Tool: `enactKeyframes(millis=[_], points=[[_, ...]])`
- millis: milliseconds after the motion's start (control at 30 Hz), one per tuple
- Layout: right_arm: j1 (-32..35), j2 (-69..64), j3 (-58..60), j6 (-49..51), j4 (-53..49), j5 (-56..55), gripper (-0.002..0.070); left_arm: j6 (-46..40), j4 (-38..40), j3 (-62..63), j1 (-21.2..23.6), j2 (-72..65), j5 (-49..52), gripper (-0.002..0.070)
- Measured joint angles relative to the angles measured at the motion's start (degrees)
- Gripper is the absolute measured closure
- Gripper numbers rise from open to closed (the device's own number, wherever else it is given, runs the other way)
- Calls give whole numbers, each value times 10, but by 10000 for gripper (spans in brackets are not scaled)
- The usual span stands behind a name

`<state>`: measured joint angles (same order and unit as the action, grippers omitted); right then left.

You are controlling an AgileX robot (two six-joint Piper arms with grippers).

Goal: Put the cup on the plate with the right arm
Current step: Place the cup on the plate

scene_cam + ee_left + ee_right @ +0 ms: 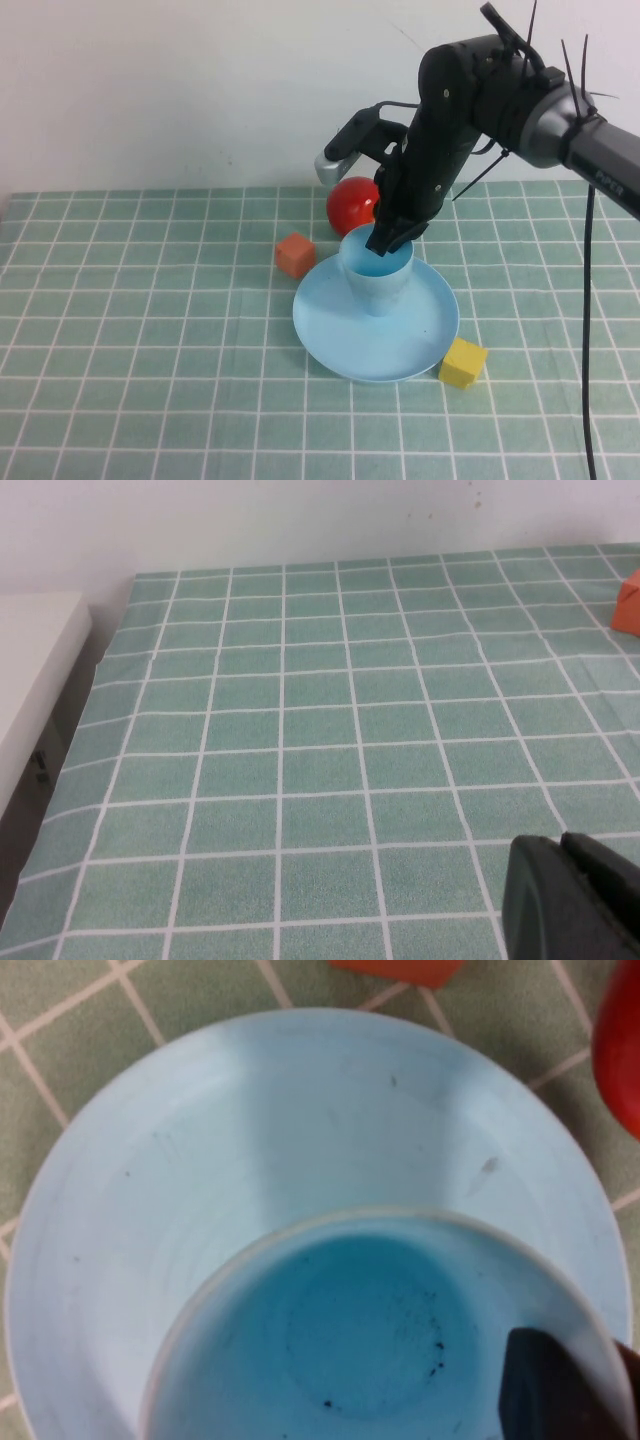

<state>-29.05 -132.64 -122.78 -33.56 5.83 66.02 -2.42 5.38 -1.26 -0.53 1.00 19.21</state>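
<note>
High view — right gripper (392, 238) on cup (377, 278) rim | left gripper (575, 900) cropped

Centre frame, a small light blue plastic tumbler (377, 280) matches the round light blue plastic plate (340, 345). Behind sits a glossy red apple (350, 205); left, an orange cube (295, 254); lower right, a yellow cube (463, 362). Green white-gridded tablecloth (150, 350). The black right gripper (392, 236) is at the tumbler's rim; the black left gripper (575, 900) is out of frame.
</note>
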Motion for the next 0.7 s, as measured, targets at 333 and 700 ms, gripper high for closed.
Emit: enactKeyframes(millis=[333, 700], points=[[0, -29, 0, 39, 5, 2, 541, 1, 0, 0, 0, 0, 0, 678], [8, -14, -33, 116, -48, 30, 269, 1, 0, 0, 0, 0, 0, 678]])
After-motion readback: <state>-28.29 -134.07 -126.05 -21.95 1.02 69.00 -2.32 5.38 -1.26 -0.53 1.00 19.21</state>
